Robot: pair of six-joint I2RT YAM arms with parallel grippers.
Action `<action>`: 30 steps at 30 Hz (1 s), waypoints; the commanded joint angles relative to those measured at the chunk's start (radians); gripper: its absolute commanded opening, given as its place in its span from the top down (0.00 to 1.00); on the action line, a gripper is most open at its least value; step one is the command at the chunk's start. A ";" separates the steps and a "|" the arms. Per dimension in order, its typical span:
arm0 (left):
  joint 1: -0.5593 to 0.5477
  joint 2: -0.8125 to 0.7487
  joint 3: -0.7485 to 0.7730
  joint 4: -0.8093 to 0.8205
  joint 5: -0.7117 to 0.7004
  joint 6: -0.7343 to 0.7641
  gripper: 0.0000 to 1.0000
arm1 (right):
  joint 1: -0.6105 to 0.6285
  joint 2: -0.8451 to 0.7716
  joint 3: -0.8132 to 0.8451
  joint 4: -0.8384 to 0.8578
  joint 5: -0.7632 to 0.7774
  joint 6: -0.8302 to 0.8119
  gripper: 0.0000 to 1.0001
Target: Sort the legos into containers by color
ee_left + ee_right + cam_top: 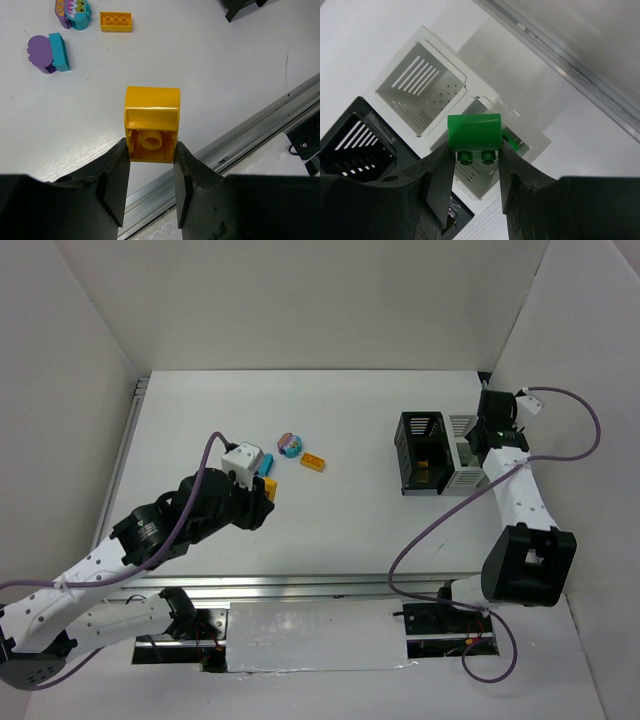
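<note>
White matte tabletop (350, 530) inside white panel walls, with a ribbed metal rail (300, 585) on the near edge.

Left gripper (150, 152) is clamped shut on a yellow brick (151, 117). Its flat black fingers (117, 180) press both side walls. The brick is glossy hard plastic with rounded top corners, and its hollow underside with one round tube faces the wrist. It is held well clear of the table.

Loose pieces lie on the table beyond the left fingertips and off to their left:
- a purple-and-teal pair (49, 52), a rounded purple lump touching a teal block
- a printed piece (74, 12) further out, teal and purple with a cartoon face
- a flat yellow piece (116, 21) just right of the printed one, oblong, with three circles showing

Bins, as seen from the right hand:
- the black bin (355, 145) is left of the right fingers, square, open-top, with slatted walls
- a white bin (420, 82) sits beyond the fingertips and to the left, slatted sides, dotted floor, looks bare inside
- the second white bin (530, 145) is directly behind the fingertips, touching both other bins, with a small green piece (512, 142) inside, just right of the held brick

Right gripper (476, 160) is closed tight on a green brick (473, 131). It is smooth and shiny with rounded corners, and two studs point back at the wrist. It is held over the second white bin, clear of its rim.
</note>
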 commanded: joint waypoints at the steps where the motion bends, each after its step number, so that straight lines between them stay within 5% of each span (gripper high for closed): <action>1: 0.005 -0.011 -0.002 0.015 0.010 0.000 1.00 | 0.000 0.033 0.006 -0.012 -0.004 0.030 1.00; 12: 0.012 -0.029 -0.007 0.015 0.030 0.018 1.00 | -0.001 0.067 0.009 -0.019 -0.055 0.044 0.87; 14: 0.020 -0.023 -0.007 0.018 0.047 0.024 1.00 | -0.001 0.048 -0.009 -0.013 -0.066 0.047 0.71; 15: 0.028 -0.021 -0.007 0.021 0.055 0.024 1.00 | 0.000 0.041 -0.018 0.002 -0.075 0.047 0.52; 16: 0.031 -0.020 -0.007 0.024 0.061 0.026 1.00 | -0.001 0.034 -0.035 0.007 -0.075 0.049 0.44; 20: 0.049 -0.017 -0.010 0.038 0.105 0.031 1.00 | 0.000 0.022 -0.035 0.013 -0.079 0.047 0.30; 24: 0.069 -0.009 -0.010 0.047 0.131 0.026 1.00 | 0.005 0.013 -0.009 -0.013 -0.101 0.049 0.28; 27: 0.112 -0.012 -0.011 0.096 0.252 0.024 1.00 | 0.081 -0.132 -0.071 0.054 -0.266 0.007 0.28; 30: 0.159 -0.003 -0.022 0.219 0.595 0.037 1.00 | 0.193 -0.272 -0.159 0.223 -0.783 -0.106 0.21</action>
